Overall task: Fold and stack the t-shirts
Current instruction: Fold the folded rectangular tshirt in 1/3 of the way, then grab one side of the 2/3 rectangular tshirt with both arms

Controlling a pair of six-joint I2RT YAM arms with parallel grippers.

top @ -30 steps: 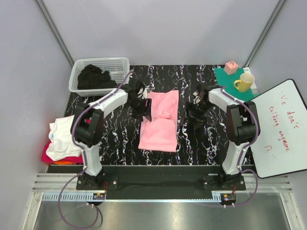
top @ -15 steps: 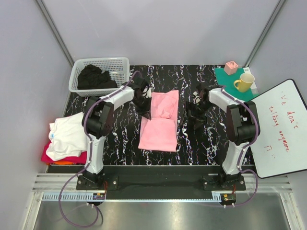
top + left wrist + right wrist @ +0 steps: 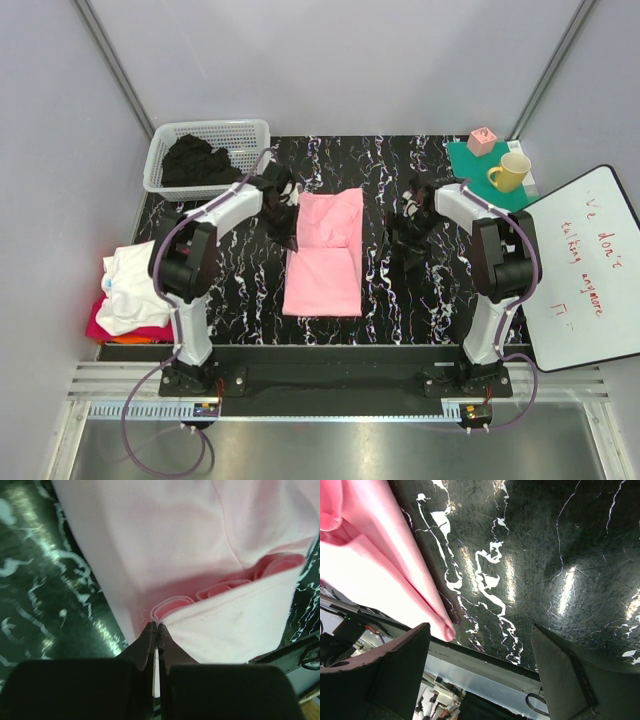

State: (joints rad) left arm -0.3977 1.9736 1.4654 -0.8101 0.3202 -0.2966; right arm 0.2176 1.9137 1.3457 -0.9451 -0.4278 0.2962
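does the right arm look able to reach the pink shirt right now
Probably yes: the right gripper is open, close beside the right edge of the shirt, with only bare table between.

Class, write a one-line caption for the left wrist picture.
Left gripper pinching the folded edge of a pink t-shirt.

A pink t-shirt point(image 3: 325, 255) lies flat in the middle of the desk point(image 3: 430, 300), folded into a long narrow rectangle. The left end effector point(image 3: 156, 626) pinches its layered left edge. Folded t-shirts point(image 3: 135, 290), white over orange and red, are stacked at the desk's left edge. Black t-shirts point(image 3: 198, 160) are heaped in a white basket point(image 3: 160, 150).
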